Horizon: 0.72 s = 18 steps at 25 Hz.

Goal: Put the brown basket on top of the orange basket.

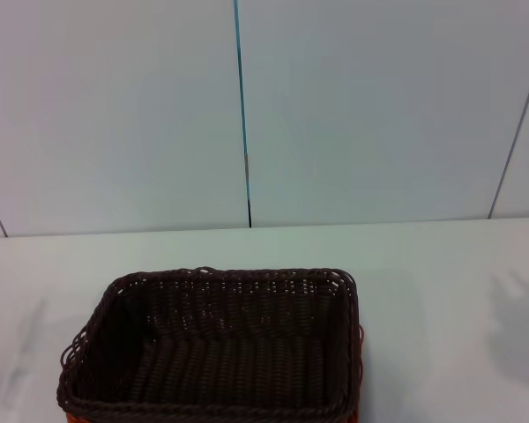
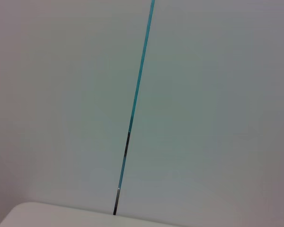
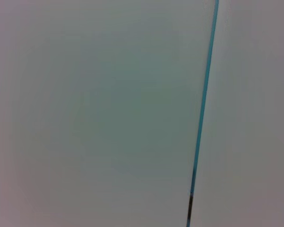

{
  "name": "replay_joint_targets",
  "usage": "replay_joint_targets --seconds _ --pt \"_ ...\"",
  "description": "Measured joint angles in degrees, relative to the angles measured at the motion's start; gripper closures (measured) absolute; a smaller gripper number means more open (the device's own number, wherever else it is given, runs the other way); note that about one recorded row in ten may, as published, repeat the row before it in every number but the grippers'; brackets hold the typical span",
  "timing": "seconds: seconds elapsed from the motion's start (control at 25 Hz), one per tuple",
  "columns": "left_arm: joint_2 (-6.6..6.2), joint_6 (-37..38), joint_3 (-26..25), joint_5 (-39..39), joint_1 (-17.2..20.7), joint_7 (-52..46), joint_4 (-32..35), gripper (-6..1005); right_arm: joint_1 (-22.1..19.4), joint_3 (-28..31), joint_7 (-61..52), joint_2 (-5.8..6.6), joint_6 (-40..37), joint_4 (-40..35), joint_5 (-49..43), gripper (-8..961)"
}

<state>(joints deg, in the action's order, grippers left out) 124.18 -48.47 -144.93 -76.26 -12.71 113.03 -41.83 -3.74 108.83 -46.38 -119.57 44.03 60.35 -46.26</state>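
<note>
The brown basket (image 1: 216, 352) sits at the near edge of the white table in the head view, its dark woven inside bare. It rests nested on the orange basket (image 1: 360, 352), of which only a thin orange strip shows along the brown basket's right side and lower corners. Neither gripper shows in any view. Both wrist views look at the pale wall, the left one also at the white table's edge, and no fingers appear in them.
The white table (image 1: 441, 264) stretches behind and to both sides of the baskets. A pale panelled wall (image 1: 379, 106) with a blue-green vertical seam (image 1: 241, 88) stands behind it. Soft shadows lie on the table at far left and far right.
</note>
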Motion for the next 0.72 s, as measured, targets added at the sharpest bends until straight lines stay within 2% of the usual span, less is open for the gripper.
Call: replay_joint_targets --seconds 0.2,0.44,0.72 --pt "0.00 0.09 0.01 -0.01 -0.02 0.00 0.00 141 -0.11 0.08 0.15 0.03 0.07 -0.07 -0.32 658" --pt "-0.05 0.04 0.00 -0.06 0.14 0.00 0.00 141 -0.31 0.35 0.19 0.04 0.43 0.32 -0.24 462" --pt "-0.09 -0.04 0.00 -0.10 0.36 0.00 0.00 141 -0.31 0.59 0.22 0.04 0.48 0.51 -0.04 149"
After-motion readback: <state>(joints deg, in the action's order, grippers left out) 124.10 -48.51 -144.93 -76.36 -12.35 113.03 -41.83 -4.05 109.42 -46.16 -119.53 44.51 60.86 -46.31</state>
